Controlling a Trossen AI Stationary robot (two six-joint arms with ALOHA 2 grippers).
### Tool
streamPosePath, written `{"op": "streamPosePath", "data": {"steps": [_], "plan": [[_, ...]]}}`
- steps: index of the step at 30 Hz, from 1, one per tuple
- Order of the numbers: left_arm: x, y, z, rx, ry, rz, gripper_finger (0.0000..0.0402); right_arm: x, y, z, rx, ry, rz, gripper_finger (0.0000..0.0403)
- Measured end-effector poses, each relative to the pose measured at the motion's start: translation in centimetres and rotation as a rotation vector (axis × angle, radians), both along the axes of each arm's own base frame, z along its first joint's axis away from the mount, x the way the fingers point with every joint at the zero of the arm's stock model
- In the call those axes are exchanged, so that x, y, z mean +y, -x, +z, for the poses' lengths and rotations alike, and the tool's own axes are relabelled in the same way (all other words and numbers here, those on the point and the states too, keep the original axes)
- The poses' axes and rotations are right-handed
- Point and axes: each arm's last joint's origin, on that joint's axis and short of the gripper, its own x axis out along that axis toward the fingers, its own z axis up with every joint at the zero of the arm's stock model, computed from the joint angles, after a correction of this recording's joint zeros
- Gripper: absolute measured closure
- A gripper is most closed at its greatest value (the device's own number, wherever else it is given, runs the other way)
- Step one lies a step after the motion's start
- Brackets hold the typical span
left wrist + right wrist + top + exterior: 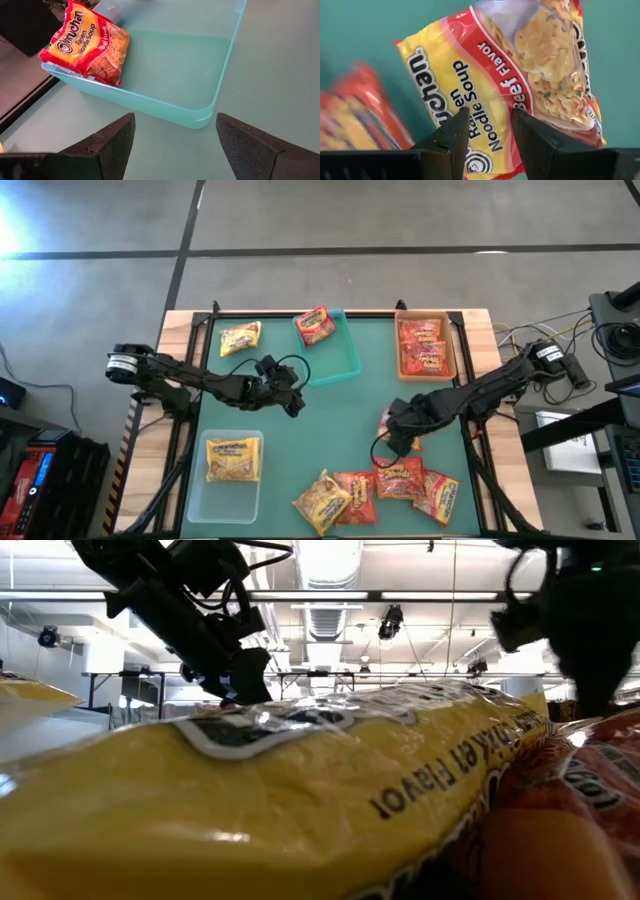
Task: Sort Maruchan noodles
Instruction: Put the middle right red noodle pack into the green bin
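Right gripper (487, 132) grips a beef packet (520, 75) across its face over the mat near the pile — thin hold, could slip mid-carry. Left gripper (172, 135) wide, empty, at teal bin (200, 107).

Yellow packet (300, 810) blocks low view; red packet (355, 115) blurred.
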Motion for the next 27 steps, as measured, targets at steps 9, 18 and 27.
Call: {"op": "streamPosePath", "data": {"steps": [9,18,27], "plan": [[-0.1,-0.3,0.3,-0.045,0.026,-0.024,0.0139,-0.7,-4.1,1.3,-0.467,0.203,0.098,0.0264],[-0.5,-0.8,0.5,-0.106,0.139,-0.129,0.0139,-1.0,-6.5,4.2,-0.751,0.199,0.193,0.0264],[-1.4,-2.2,1.1,-0.343,0.450,-0.280,0.0139,-2.2,-1.8,3.2,-0.323,0.174,-0.061,0.0264]]}}
